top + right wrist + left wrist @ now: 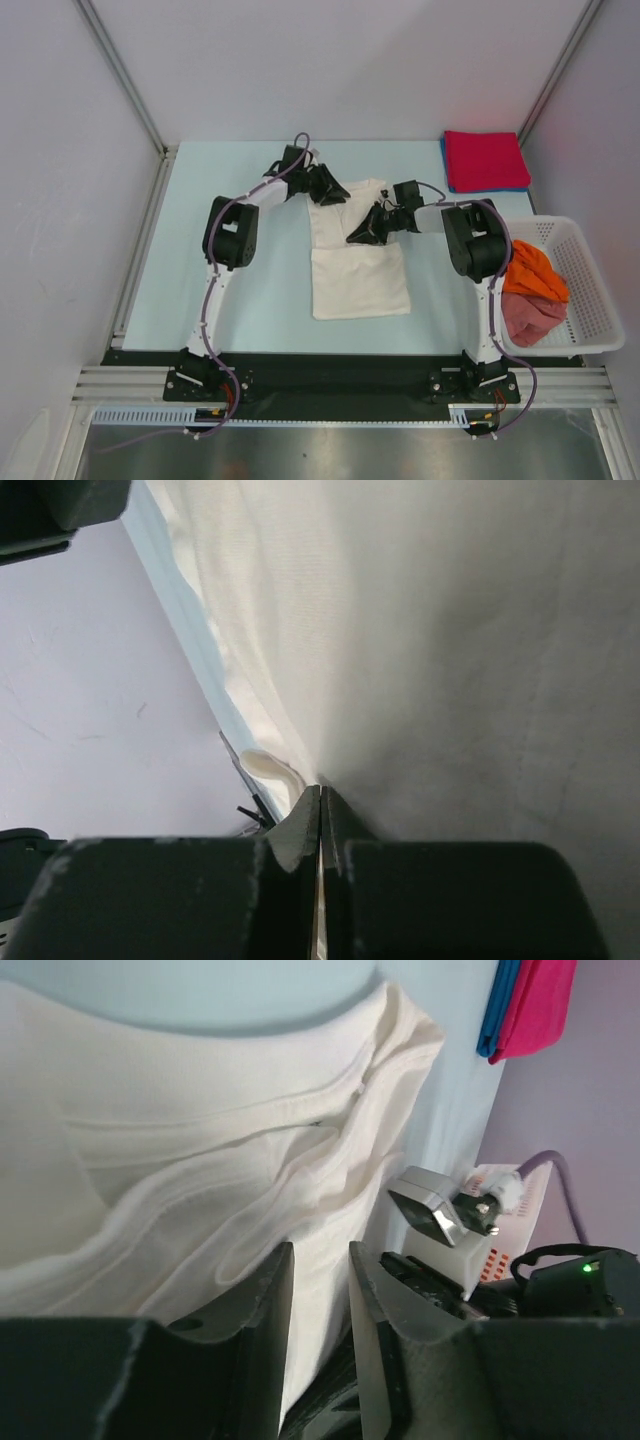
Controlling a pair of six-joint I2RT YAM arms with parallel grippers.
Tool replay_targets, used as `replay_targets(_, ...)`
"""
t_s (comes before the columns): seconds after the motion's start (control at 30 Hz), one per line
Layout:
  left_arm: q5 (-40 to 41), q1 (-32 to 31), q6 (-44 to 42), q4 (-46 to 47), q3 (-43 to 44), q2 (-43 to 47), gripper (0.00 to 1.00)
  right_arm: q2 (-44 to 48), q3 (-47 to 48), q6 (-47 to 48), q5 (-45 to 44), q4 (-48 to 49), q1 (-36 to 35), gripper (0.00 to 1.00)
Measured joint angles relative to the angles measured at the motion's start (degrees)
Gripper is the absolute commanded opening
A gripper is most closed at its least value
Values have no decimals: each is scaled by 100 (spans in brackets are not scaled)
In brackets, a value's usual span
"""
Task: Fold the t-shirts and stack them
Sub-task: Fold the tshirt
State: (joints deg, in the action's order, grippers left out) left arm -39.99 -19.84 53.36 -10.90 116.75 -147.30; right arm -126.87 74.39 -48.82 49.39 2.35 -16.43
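A white t-shirt (360,283) lies mid-table, its lower part folded into a flat rectangle and its upper part (345,215) bunched. My right gripper (365,232) is shut on a fold of that white t-shirt (450,660); the cloth draws up to the closed tips (320,792). Over the shirt's far left corner my left gripper (325,190) stands partly open. White cloth (200,1160) shows through the gap between its fingers (320,1255), and nothing is pinched. A folded red t-shirt (485,158) rests on a blue one (446,170) at the back right.
A white lattice basket (590,300) at the right edge holds a crumpled orange t-shirt (535,270) and a pinkish-red one (530,315). The two arms' wrists are close together over the white shirt; the right wrist's camera (435,1210) shows beside my left fingers.
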Motion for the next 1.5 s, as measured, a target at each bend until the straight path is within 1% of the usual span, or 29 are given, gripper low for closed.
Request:
replay_targets(0.13, 157, 90, -251, -348, 87, 35, 38, 160, 348, 284, -70, -688, 140, 0)
replay_targets(0.27, 413, 122, -564, -890, 138, 269, 40, 575, 608, 688, -114, -1270, 334, 1)
replay_targets(0.37, 605, 127, -839, -1268, 96, 686, 42, 887, 616, 935, -122, -1532, 389, 1)
replay_targets(0.47, 745, 129, -1095, -1392, -367, 1456, 46, 1034, 433, 1038, -92, -1460, 278, 1)
replay_targets(0.63, 807, 129, -1499, -1482, -1414, 2872, 47, 979, -260, 970, -39, -1080, -63, 2)
replay_targets(0.77, 752, 127, -1773, -1488, -2638, 3965, 49, 632, -507, 844, 94, -651, -205, 3)
replay_targets(0.87, 715, 83, -1943, -1537, -3818, 4795, 49, 247, -304, 782, 380, -483, -138, 4)
replay_targets(1.0, 669, -92, -2004, -1508, -5366, 5805, 50, -177, 295, 833, 393, -452, -17, 4)
replay_targets(1.07, 651, -184, -2006, -1547, -6111, 6321, 53, -317, 468, 857, 483, -474, 42, 4)
replay_targets(1.13, 645, -229, -2022, -1663, -6655, 6778, 56, -376, 525, 883, 549, -507, 70, 4)
replay_targets(1.17, 647, -227, -2024, -1709, -6824, 6964, 59, -376, 525, 901, 555, -525, 83, 5)
replay_targets(1.23, 656, -227, -2031, -1755, -7099, 7372, 61, -365, 525, 962, 549, -557, 105, 5)
replay_targets(1.3, 651, -227, -2026, -1744, -7215, 7650, 63, -275, 525, 1060, 455, -721, 118, 8)
replay_targets(1.33, 649, -227, -2022, -1731, -7252, 7744, 63, -175, 525, 1141, 341, -911, 129, 12)
replay_targets(1.37, 634, -227, -2013, -1694, -7285, 7796, 63, -59, 527, 1207, 232, -1095, 151, 21)
replay_targets(1.43, 599, -227, -1943, -1596, -7357, 7794, 63, 295, 553, 1397, -74, -1631, 240, 28)
replay_targets(1.47, 570, -227, -1895, -1547, -7403, 7781, 62, 514, 592, 1484, -223, -1902, 304, 37)
replay_targets(1.5, 527, -227, -1799, -1449, -7490, 7777, 62, 767, 616, 1567, -409, -2164, 382, 43)
